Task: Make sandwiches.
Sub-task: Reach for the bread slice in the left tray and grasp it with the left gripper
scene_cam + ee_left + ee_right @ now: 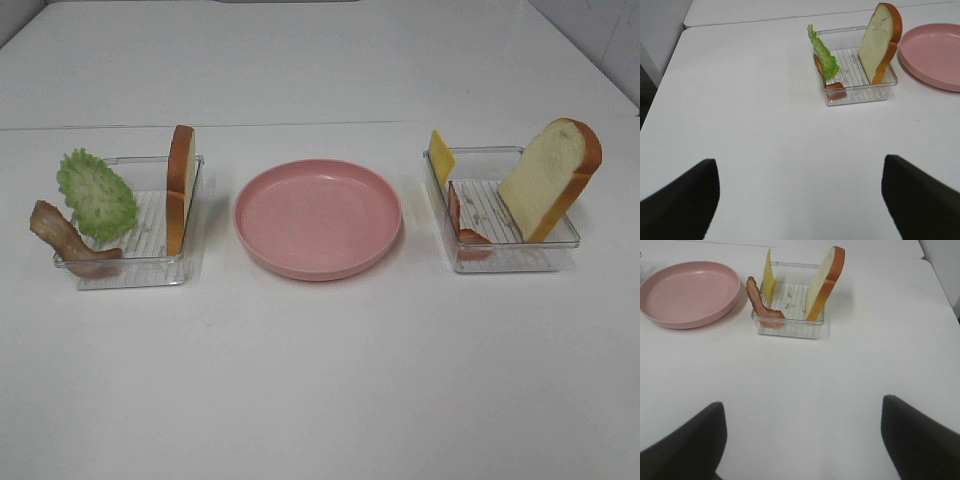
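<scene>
Me: Bread slice stands in the frame-left tray beside lettuce; second slice stands frame-right, by cheese.
Desk: Claws?
Me: I see left claw and right claw both spread wide, empty.

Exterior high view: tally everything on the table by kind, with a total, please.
Bread slices: 2
Bacon strips: 2
Lettuce leaf: 1
Cheese slice: 1
Clear trays: 2
Pink plate: 1
Total: 9
</scene>
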### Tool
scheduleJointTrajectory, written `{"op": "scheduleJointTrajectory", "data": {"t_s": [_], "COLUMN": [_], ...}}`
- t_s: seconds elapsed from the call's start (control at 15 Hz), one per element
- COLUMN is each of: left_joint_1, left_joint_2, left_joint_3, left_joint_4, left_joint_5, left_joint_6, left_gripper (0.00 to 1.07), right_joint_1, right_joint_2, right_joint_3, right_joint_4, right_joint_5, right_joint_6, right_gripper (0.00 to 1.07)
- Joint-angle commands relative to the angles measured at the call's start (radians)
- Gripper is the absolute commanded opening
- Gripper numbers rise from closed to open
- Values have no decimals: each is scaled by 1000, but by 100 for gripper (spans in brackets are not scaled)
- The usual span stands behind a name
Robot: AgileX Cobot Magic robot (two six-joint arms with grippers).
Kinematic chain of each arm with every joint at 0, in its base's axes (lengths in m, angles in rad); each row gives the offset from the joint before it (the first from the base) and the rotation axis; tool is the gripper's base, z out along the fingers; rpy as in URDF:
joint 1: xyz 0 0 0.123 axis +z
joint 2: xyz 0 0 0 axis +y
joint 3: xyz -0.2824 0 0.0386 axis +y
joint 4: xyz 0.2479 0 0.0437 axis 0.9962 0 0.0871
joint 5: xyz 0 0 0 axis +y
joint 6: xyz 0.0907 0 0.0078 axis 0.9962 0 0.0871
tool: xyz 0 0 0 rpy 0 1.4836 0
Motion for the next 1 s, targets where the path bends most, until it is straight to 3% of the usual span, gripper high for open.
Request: {"op": "scheduleJointTrajectory", "data": {"t_s": [0.07, 0.4, 0.6, 0.67, 0.87, 1.0], "left_joint_1": [1, 1, 1, 1, 1, 1], "left_joint_2": [-19, -18, 32, 128, 349, 540], "left_joint_3": [1, -13, -54, -73, -125, -199], "left_joint_4": [-4, -24, -51, -80, -171, -222], "left_joint_5": [-10, -28, -133, -214, -240, -238], "left_joint_6": [-4, -38, -49, -48, -46, 6], "left_gripper": [84, 83, 83, 83, 83, 83], "right_joint_1": [-2, -2, -2, -2, -2, -2], "right_joint_2": [-13, -13, -13, -13, -13, -13], "right_joint_3": [4, 4, 4, 4, 4, 4], "right_joint_4": [1, 1, 1, 1, 1, 1], "right_joint_5": [-6, -6, -6, -6, -6, -6], "right_joint_6": [-11, -11, -11, -11, -11, -11], "right_gripper": [79, 79, 79, 79, 79, 79]}}
